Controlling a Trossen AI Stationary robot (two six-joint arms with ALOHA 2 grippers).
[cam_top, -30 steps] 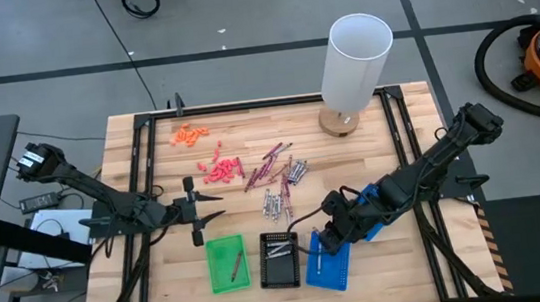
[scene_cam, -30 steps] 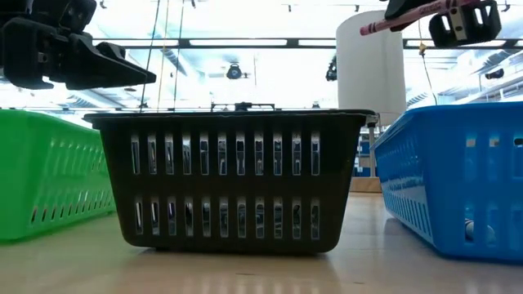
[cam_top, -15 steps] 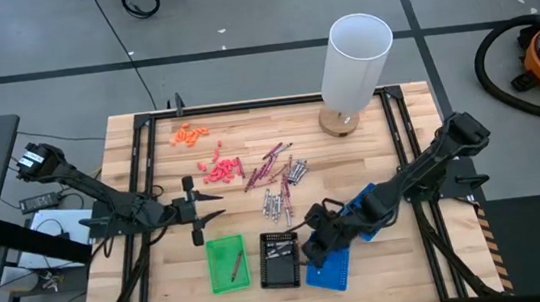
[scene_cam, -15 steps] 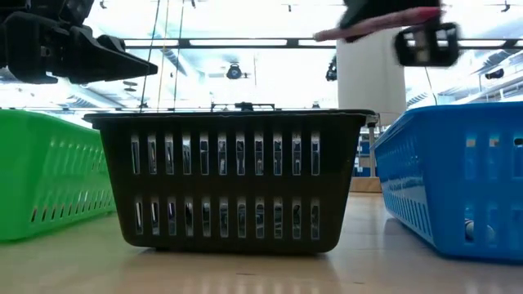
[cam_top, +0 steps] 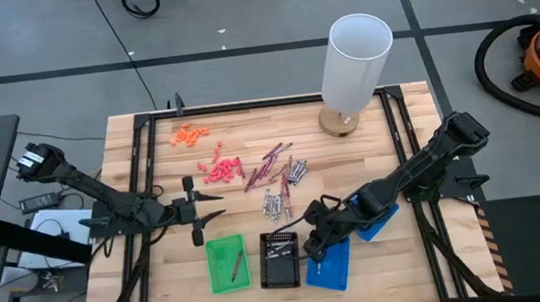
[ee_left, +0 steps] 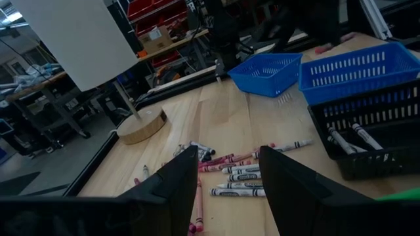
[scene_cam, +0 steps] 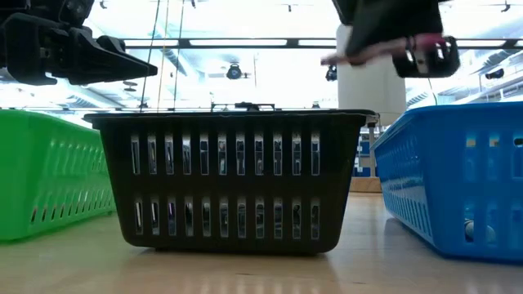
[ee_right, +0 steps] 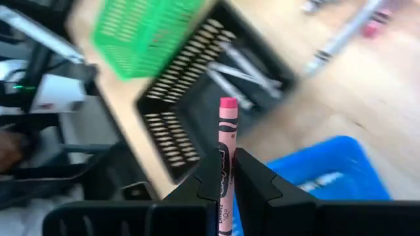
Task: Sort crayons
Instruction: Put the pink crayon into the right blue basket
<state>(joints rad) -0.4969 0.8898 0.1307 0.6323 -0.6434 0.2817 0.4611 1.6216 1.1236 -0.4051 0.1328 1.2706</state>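
Maroon crayons (cam_top: pixel 273 163) and grey crayons (cam_top: pixel 276 207) lie loose on the table's middle. My right gripper (cam_top: pixel 311 243) hangs over the gap between the black tray (cam_top: pixel 282 270) and the blue tray (cam_top: pixel 331 270), shut on a pink-tipped crayon (ee_right: pixel 227 141). Grey crayons (ee_left: pixel 357 134) lie in the black tray, and one crayon (cam_top: pixel 236 265) lies in the green tray (cam_top: pixel 225 278). My left gripper (cam_top: pixel 206 216) waits open above the table, on the far side of the green tray. My right gripper pinches the crayon's paper-wrapped body (ee_right: pixel 226 172) between its two fingers (ee_right: pixel 252 177). The pink tip end (ee_right: pixel 228 103) stands out past the fingertips. In the low view the crayon (scene_cam: pixel 359 55) lies nearly level, lifted clear above the trays' rims.
A tall white cylinder (cam_top: pixel 355 62) on a round wooden base stands at the far right. Orange bits (cam_top: pixel 189 133) and coral-pink bits (cam_top: pixel 220 168) lie at the far left. A second blue tray (cam_top: pixel 375 210) sits under my right arm. Black frame rails run along the table's edges.
My right gripper has carried the crayon down and toward the table's left, from over the blue tray to the gap beside the black tray, staying shut on it. The crayon stays nearly level.
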